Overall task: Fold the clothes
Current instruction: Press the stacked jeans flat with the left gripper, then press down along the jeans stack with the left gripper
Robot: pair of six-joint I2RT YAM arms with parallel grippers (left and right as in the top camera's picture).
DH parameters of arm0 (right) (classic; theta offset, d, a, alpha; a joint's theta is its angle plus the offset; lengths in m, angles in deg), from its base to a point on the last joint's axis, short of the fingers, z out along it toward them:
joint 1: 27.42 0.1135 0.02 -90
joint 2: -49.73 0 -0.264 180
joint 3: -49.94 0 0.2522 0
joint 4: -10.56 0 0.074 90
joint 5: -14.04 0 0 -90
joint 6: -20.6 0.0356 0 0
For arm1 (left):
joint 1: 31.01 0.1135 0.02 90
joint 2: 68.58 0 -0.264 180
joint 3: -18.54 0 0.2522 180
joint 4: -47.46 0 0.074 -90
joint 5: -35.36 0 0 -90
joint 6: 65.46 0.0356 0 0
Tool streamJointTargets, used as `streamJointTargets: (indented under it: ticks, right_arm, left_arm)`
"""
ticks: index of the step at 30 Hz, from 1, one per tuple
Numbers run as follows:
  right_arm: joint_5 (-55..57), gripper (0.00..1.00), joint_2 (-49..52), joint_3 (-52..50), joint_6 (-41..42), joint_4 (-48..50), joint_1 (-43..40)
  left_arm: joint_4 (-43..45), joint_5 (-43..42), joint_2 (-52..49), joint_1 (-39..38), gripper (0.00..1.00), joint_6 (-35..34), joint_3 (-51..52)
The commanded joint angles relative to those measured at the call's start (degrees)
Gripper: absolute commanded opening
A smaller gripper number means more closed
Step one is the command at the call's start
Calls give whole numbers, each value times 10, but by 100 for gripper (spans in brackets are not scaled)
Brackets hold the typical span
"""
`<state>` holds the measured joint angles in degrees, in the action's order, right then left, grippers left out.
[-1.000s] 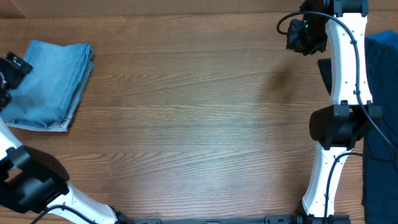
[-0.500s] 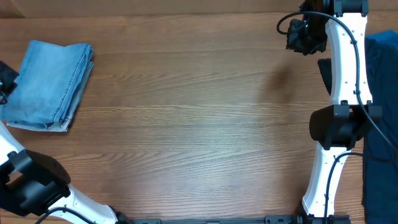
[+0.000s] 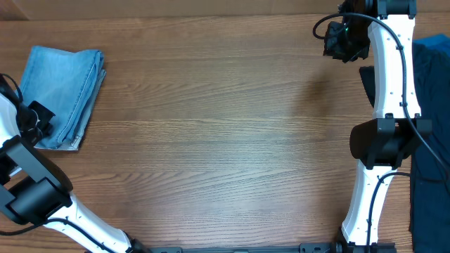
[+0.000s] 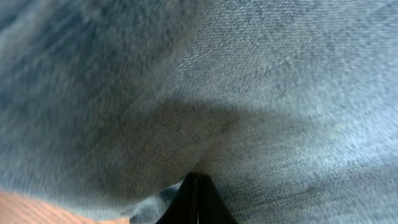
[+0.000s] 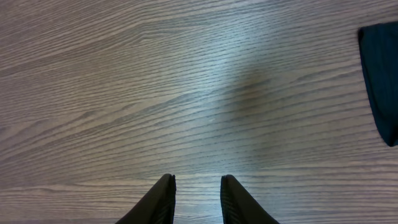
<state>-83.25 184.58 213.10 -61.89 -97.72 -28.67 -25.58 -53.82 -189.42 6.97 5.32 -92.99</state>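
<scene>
Jeans (image 3: 63, 88) sit folded far-left, long axis near-to-far, left gripper (image 3: 34, 116) clenched shut at their near-left edge; right gripper (image 5: 197, 186) parted, empty, nearer dark clothes (image 3: 430, 105) at right.

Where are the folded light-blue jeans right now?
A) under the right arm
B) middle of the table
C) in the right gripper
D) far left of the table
D: the overhead view shows the jeans folded at the far left of the table.
</scene>
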Motion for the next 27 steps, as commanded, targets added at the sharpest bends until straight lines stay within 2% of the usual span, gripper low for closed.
streamJointTargets:
  ticks: [1,5,8,14,21,25,27]
  right_arm:
    - [-3,28,-14,7,-2,1,-2]
    - [-3,28,-14,7,-2,2,-2]
    - [-3,28,-14,7,-2,2,-2]
    - [-3,28,-14,7,-2,7,-2]
    - [-3,28,-14,7,-2,-1,-2]
    - [3,28,-14,7,-2,-5,-2]
    - [4,28,-14,7,-2,-5,-2]
  left_arm:
    - [-11,-53,-3,0,4,-10,-17]
    - [-56,-135,36,-7,4,-10,-117]
    - [-64,-133,61,-26,4,-10,-157]
    - [-30,-78,47,-107,4,-5,-138]
    - [-12,-3,-33,-182,4,-1,-133]
    - [-12,-5,-95,-200,4,0,-133]
    - [-9,-44,-108,-201,4,12,-133]
